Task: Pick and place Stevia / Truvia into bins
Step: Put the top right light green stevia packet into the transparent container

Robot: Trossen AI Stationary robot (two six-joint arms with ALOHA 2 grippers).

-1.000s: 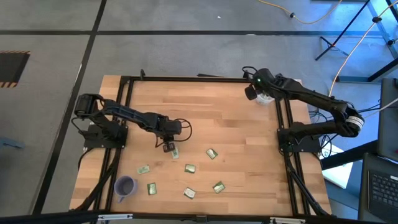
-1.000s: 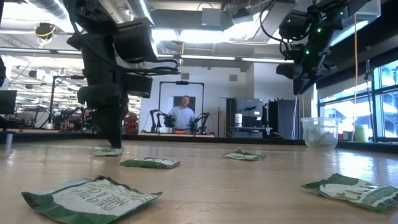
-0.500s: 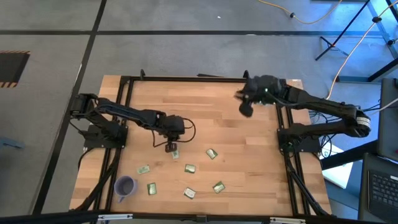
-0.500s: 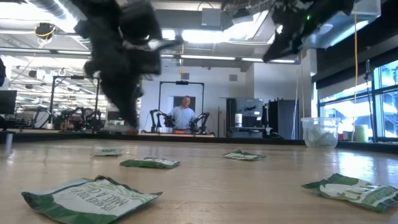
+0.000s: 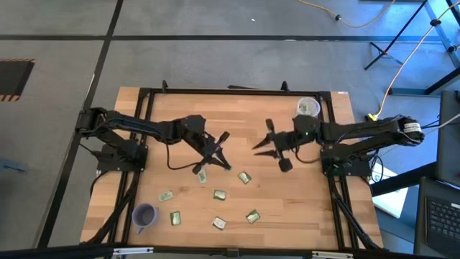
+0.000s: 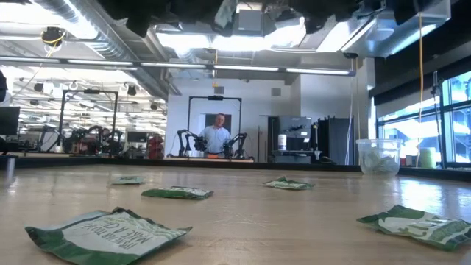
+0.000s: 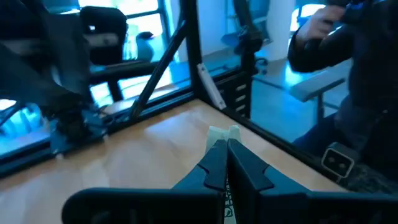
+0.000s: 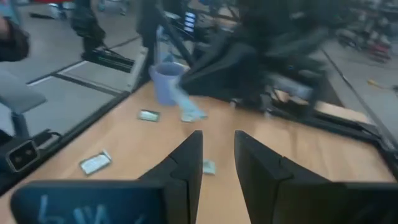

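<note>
Several green-and-white sachets [image 5: 219, 194] lie flat on the near half of the table; some show in the low view [image 6: 176, 193]. The purple cup [image 5: 145, 214] stands near the table's near left corner and shows in the right wrist view too [image 8: 165, 84]. The translucent cup [image 5: 307, 108] stands at the far right corner, with sachets inside [image 6: 379, 156]. My left gripper [image 5: 219, 151] is raised over the table's middle, shut on one pale sachet [image 7: 224, 132]. My right gripper [image 5: 262, 144] hovers open just to its right, fingers pointing left [image 8: 217, 149]. My left gripper pinches a pale sachet between its two shut fingers. Only the sachet's end [image 7: 225, 131] shows, sticking out past the fingertips [image 7: 214, 152]. It is lifted clear of the table. Which edge the fingers are on is hidden by the fingers themselves.
A black frame [image 5: 230, 91] rims the table, with the arm bases at its left and right sides. The far half of the wooden top [image 5: 237, 115] is bare. One sachet [image 5: 200, 174] lies just below my left gripper. A person stands far off in the room [image 6: 217, 136].
My left gripper has risen from a sachet on the table and swung toward the table's middle, tipping up toward level; both arms have risen to the low view's top edge. My right gripper has come from over the translucent cup toward the table's middle.
</note>
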